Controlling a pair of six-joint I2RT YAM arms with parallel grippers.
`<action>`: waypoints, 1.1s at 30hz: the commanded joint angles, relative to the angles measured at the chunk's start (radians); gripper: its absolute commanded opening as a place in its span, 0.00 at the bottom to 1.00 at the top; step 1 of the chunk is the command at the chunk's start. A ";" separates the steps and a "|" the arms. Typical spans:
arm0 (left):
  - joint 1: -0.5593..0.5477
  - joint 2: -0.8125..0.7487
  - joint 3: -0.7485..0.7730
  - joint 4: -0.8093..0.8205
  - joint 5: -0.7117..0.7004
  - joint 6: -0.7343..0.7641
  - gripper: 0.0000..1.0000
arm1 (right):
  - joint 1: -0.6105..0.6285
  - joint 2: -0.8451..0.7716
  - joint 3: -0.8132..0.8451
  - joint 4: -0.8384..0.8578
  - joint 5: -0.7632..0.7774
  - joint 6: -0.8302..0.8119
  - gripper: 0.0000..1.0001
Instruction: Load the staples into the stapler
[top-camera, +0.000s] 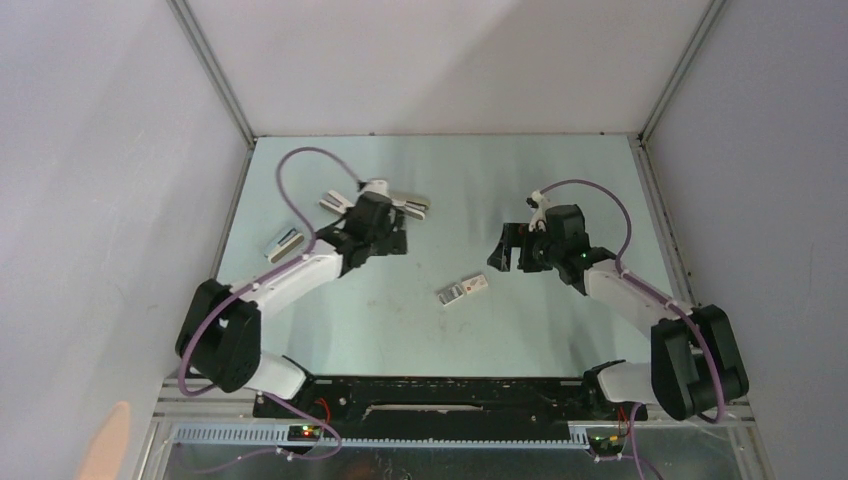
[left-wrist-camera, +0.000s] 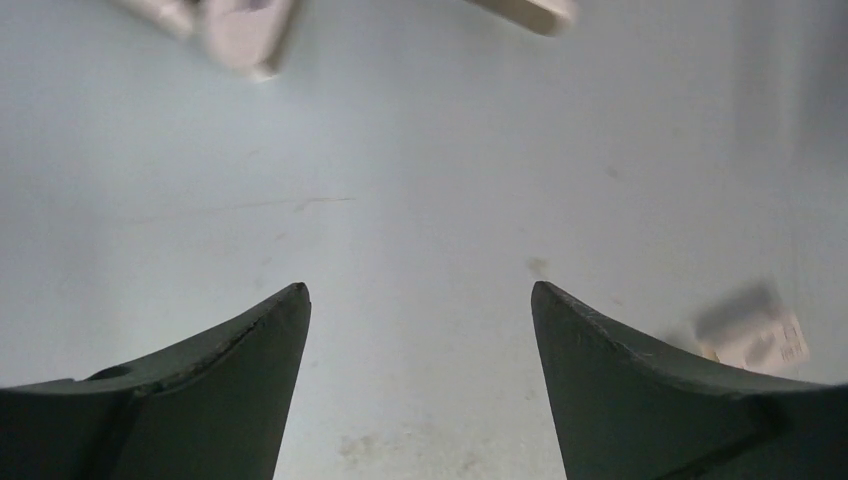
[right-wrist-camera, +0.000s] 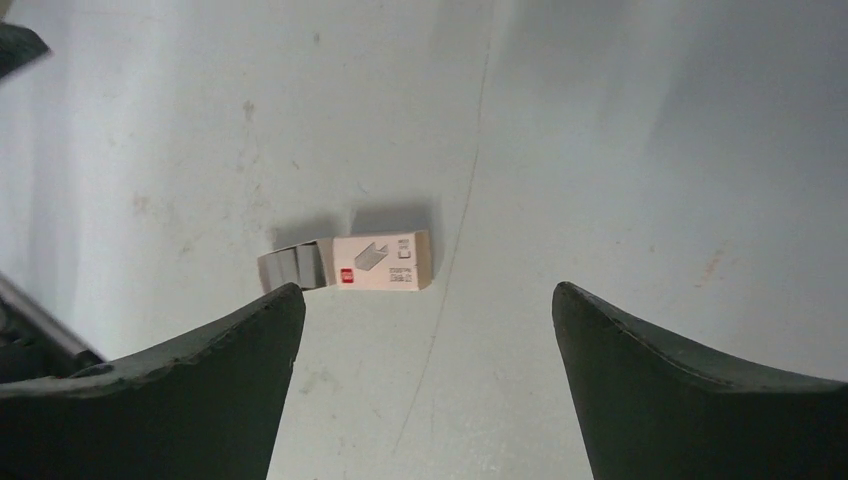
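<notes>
Pale table (top-camera: 450, 190), staples (right-wrist-camera: 350, 265) tray partly slid out, stapler (top-camera: 284, 243) small, indistinct

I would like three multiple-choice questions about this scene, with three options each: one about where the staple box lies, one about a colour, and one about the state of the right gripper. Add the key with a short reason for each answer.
1. Where is the staple box?
A. On the table, apart from both grippers.
B. In a basket.
C. Against the far wall.

2. What colour is the inner tray that sticks out of the box?
A. Green.
B. Grey.
C. Black.

3. In what state is the right gripper?
A. Shut on the box.
B. Shut on nothing.
C. Open, holding nothing.

Key:
1 A: the top view shows it lying alone on the table.
2 B: the right wrist view shows a grey tray.
3 C: its fingers stand wide apart, with bare table between them.
</notes>
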 joint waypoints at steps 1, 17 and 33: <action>0.147 -0.069 -0.050 -0.043 -0.069 -0.296 0.86 | 0.050 -0.065 -0.003 -0.035 0.226 -0.039 0.97; 0.503 -0.014 -0.014 -0.265 -0.356 -0.789 1.00 | 0.100 -0.119 -0.035 -0.002 0.255 -0.061 0.98; 0.671 0.234 0.115 -0.204 -0.280 -0.939 0.82 | 0.153 -0.098 -0.035 0.023 0.274 -0.095 0.99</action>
